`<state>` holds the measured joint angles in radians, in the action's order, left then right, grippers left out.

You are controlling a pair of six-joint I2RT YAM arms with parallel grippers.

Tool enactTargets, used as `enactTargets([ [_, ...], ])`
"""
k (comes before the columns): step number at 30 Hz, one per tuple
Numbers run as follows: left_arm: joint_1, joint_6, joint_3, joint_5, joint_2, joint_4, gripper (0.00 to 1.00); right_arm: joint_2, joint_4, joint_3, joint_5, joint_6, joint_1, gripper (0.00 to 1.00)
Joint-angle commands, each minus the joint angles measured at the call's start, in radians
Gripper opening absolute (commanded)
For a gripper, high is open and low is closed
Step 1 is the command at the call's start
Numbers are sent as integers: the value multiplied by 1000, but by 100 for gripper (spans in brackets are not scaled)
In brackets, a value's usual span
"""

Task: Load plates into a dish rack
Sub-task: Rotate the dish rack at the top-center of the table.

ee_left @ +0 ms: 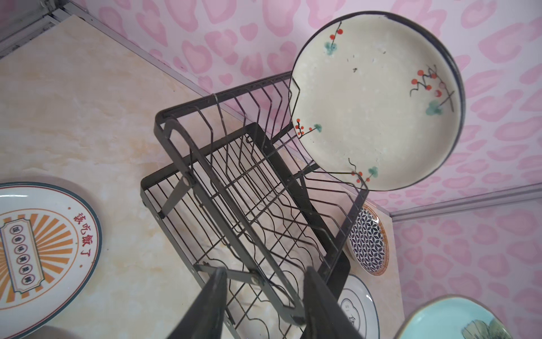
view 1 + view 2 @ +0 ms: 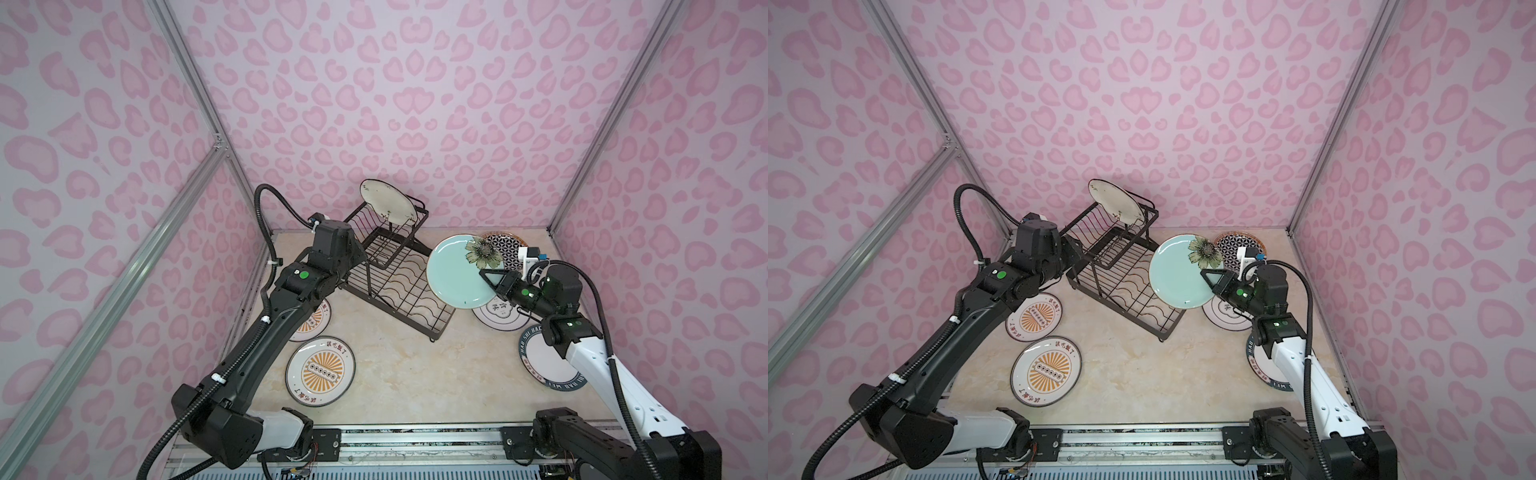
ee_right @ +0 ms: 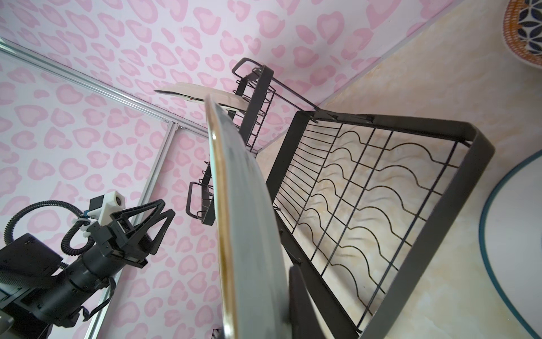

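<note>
My right gripper [image 2: 486,276] is shut on the rim of the pale teal flowered plate [image 2: 455,272], holding it tilted on edge above the right side of the dish rack's [image 2: 440,328] lower tray. In the right wrist view this plate [image 3: 249,234] runs edge-on and hides one finger. A cream sprigged plate [image 2: 388,201] stands in the upper basket. My left gripper [image 1: 265,273] is open and empty beside the rack's left end [image 1: 234,187]. The other plates lie flat on the table.
Two orange sunburst plates [image 2: 320,370] [image 2: 313,320] lie at the front left. A white cloud-outline plate [image 2: 496,316] and a teal-lettered plate [image 2: 540,357] lie under my right arm. A black-white geometric plate [image 2: 505,245] sits at the back right. Pink walls enclose the table.
</note>
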<state>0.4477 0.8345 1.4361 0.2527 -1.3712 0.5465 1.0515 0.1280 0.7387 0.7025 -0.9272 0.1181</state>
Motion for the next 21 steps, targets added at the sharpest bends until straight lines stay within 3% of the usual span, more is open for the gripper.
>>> enactTargets([
  [1, -4, 1, 34, 51, -33, 15, 45, -10, 91, -9, 33, -5, 0, 0],
  [14, -5, 24, 138, 123, -178, 54, 43, -36, 90, -47, 63, -14, -11, 0],
  [21, -6, 9, 188, 144, -233, 84, 37, -42, 98, -53, 74, -18, -20, 0],
])
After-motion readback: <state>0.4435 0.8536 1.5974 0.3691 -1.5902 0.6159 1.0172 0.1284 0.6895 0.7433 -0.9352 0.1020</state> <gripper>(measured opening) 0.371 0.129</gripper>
